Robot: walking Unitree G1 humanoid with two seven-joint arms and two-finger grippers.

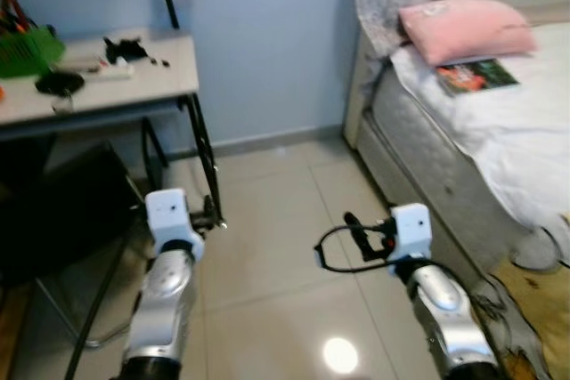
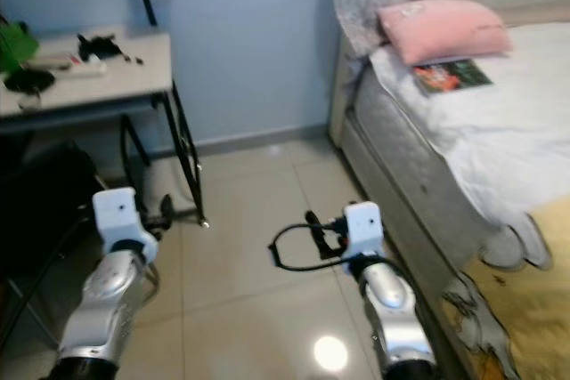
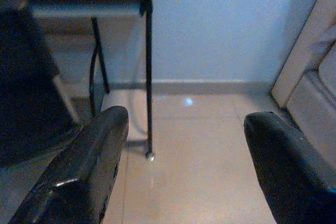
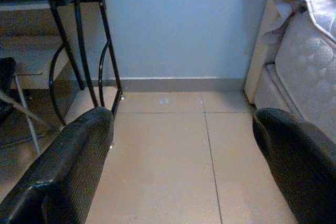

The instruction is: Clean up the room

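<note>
Both arms are held out low over the tiled floor (image 1: 267, 220): the left tool (image 3: 184, 145) has its fingers (image 3: 84, 171) spread wide apart with nothing between them, pointing at the bench (image 1: 134, 77) leg (image 3: 148, 77) and the blue wall, and the right tool (image 4: 184, 150) is likewise spread and bare, aimed at the floor between bench and bed (image 1: 499, 131). The clutter lies well apart from both tools: a green basket (image 1: 27, 49), a dark object (image 1: 59, 83) and black bits (image 1: 125, 46) on the bench up to the left. A book (image 1: 475, 76) lies just beside a pink pillow (image 1: 465, 29) on the bed up to the right.
</note>
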